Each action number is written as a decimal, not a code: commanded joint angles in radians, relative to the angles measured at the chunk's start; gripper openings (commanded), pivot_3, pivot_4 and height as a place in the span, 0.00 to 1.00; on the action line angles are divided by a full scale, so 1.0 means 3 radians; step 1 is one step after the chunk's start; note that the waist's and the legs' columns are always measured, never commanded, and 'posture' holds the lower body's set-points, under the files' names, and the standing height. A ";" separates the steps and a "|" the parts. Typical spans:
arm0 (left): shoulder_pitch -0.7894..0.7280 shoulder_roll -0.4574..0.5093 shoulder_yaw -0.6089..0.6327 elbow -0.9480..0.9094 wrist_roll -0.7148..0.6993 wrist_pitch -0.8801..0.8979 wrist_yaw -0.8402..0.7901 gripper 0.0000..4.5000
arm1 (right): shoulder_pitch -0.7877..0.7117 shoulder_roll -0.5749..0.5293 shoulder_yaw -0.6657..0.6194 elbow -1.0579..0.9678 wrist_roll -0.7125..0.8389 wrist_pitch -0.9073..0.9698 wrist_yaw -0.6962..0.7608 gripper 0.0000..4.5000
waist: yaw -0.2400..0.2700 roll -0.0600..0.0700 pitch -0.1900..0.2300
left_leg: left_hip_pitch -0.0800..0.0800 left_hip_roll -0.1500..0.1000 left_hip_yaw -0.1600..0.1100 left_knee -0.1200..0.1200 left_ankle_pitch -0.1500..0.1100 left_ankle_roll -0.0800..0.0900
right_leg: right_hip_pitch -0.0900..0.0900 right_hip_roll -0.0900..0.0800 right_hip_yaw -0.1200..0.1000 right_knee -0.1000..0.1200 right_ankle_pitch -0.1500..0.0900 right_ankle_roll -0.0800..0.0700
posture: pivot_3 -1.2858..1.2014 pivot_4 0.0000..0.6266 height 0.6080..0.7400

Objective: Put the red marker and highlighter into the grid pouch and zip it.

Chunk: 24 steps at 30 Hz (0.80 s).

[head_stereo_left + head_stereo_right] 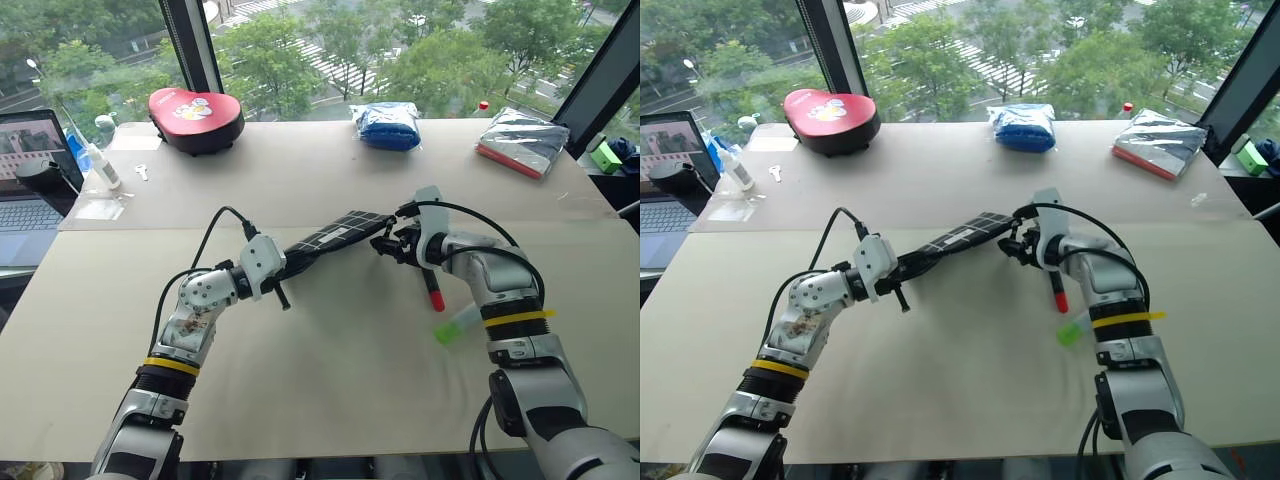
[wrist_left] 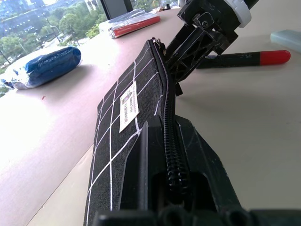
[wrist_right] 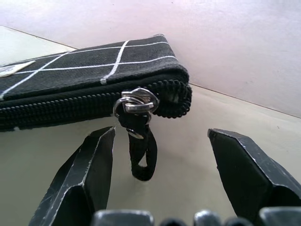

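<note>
From my head camera, my left claw [image 1: 283, 268] clenches one end of the flat black white-gridded fabric pouch [image 1: 335, 234], its long axis running up-right toward my released right claw [image 1: 392, 243]. Left wrist: a white label [image 2: 128, 106] (print unreadable). Right wrist: the black zipper pull [image 3: 139, 141] dangles between spread fingers [image 3: 89, 169].

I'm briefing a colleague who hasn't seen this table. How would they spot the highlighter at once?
Start at the pale table and find the right gripper at the grid pouch. Just beside that arm lies the red marker, and slightly nearer the robot sits the highlighter. It is short and stubby with a lime green cap, unlike the slim black-and-red marker.
</note>
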 commanded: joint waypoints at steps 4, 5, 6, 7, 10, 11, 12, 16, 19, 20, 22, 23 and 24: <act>-0.0009 -0.0016 0.0065 -0.0080 -0.0024 -0.0004 0.0043 0.00 | -0.0020 -0.0097 -0.0033 -0.0190 0.0084 0.0017 0.0150 0.78 | -0.0008 0.0000 0.0000 | 0.0001 0.0001 0.0000 0.0000 0.0000 0.0000 | 0.0001 0.0000 0.0000 0.0000 0.0000 0.0000 | 0.52 0.24 1.00; -0.0011 -0.0022 0.0062 -0.0082 -0.0024 -0.0002 0.0048 0.00 | -0.0027 -0.0087 -0.0024 -0.0172 0.0078 0.0005 0.0148 0.78 | -0.0012 0.0000 0.0000 | 0.0001 0.0000 0.0000 0.0000 0.0000 0.0000 | 0.0000 0.0000 0.0000 0.0000 0.0000 0.0000 | 0.52 0.24 1.00; -0.0013 -0.0027 0.0061 -0.0086 -0.0025 0.0001 0.0051 0.00 | -0.0035 -0.0072 -0.0020 -0.0155 0.0073 -0.0007 0.0143 0.78 | -0.0015 0.0000 0.0000 | 0.0001 0.0001 0.0000 0.0000 0.0000 0.0000 | -0.0001 0.0000 0.0001 0.0000 0.0000 0.0000 | 0.52 0.24 1.00; -0.0013 -0.0032 0.0059 -0.0090 -0.0024 0.0003 0.0055 0.00 | -0.0046 -0.0053 -0.0021 -0.0135 0.0069 -0.0017 0.0130 0.78 | -0.0015 0.0000 0.0000 | 0.0001 0.0001 0.0000 0.0000 0.0000 0.0000 | -0.0001 0.0000 0.0001 0.0000 0.0000 0.0000 | 0.52 0.24 1.00; -0.0015 -0.0037 0.0058 -0.0095 -0.0025 0.0004 0.0061 0.00 | -0.0064 -0.0013 -0.0014 -0.0083 0.0053 -0.0054 0.0112 0.73 | -0.0018 0.0000 0.0000 | 0.0001 0.0001 0.0000 0.0000 0.0000 0.0000 | 0.0000 0.0000 0.0001 0.0000 0.0000 0.0000 | 0.52 0.24 1.00; -0.0015 -0.0038 0.0059 -0.0096 -0.0026 0.0005 0.0062 0.00 | -0.0065 -0.0007 -0.0013 -0.0075 0.0048 -0.0063 0.0113 0.67 | -0.0017 0.0000 0.0000 | 0.0001 0.0000 0.0000 0.0000 0.0000 0.0000 | 0.0000 0.0000 0.0002 0.0000 0.0000 0.0000 | 0.52 0.24 1.00; -0.0015 -0.0039 0.0060 -0.0098 -0.0025 0.0006 0.0064 0.00 | -0.0066 -0.0001 -0.0015 -0.0062 0.0041 -0.0077 0.0109 0.62 | -0.0016 0.0000 0.0000 | 0.0001 0.0000 0.0000 0.0000 0.0000 0.0000 | 0.0000 0.0000 0.0001 0.0000 0.0000 0.0000 | 0.52 0.24 1.00; -0.0011 -0.0041 0.0065 -0.0121 -0.0028 0.0018 0.0075 0.00 | -0.0044 0.0018 -0.0059 -0.0052 0.0052 -0.0163 0.0101 0.30 | -0.0017 0.0000 0.0000 | 0.0000 0.0000 0.0000 0.0000 0.0000 0.0000 | 0.0000 0.0000 0.0002 0.0000 0.0000 0.0000 | 0.52 0.24 1.00; -0.0010 -0.0044 0.0063 -0.0130 -0.0028 0.0025 0.0085 0.00 | -0.0019 0.0007 -0.0039 -0.0120 0.0082 -0.0176 0.0165 0.09 | -0.0018 0.0000 0.0000 | 0.0001 0.0000 0.0000 0.0000 0.0000 0.0000 | 0.0000 0.0000 0.0002 0.0000 0.0000 0.0000 | 0.52 0.24 1.00; -0.0010 -0.0046 0.0062 -0.0133 -0.0027 0.0027 0.0089 0.00 | -0.0007 0.0003 -0.0024 -0.0150 0.0088 -0.0186 0.0194 0.02 | -0.0018 0.0000 0.0000 | 0.0001 0.0000 0.0000 0.0000 0.0000 0.0000 | 0.0000 0.0000 0.0002 0.0000 0.0000 0.0000 | 0.52 0.24 1.00; -0.0011 -0.0048 0.0058 -0.0137 -0.0022 0.0026 0.0096 0.00 | 0.0005 0.0010 -0.0002 -0.0178 0.0085 -0.0190 0.0217 0.02 | -0.0018 0.0000 0.0000 | 0.0001 0.0000 0.0000 0.0000 0.0000 0.0000 | -0.0001 0.0000 0.0002 0.0000 0.0000 0.0000 | 0.52 0.24 1.00; -0.0012 -0.0049 0.0058 -0.0137 -0.0019 0.0025 0.0100 0.00 | 0.0009 0.0012 0.0018 -0.0188 0.0080 -0.0189 0.0237 0.02 | -0.0019 0.0000 0.0000 | 0.0001 0.0000 0.0000 0.0000 0.0000 0.0000 | -0.0001 0.0000 0.0002 0.0000 0.0000 0.0000 | 0.52 0.24 1.00; -0.0013 -0.0050 0.0059 -0.0137 -0.0016 0.0025 0.0105 0.00 | 0.0015 0.0011 0.0041 -0.0205 0.0079 -0.0181 0.0268 0.02 | -0.0019 0.0000 0.0000 | 0.0001 0.0000 0.0000 0.0000 0.0000 0.0000 | 0.0000 0.0000 0.0002 0.0000 0.0000 0.0000 | 0.52 0.24 1.00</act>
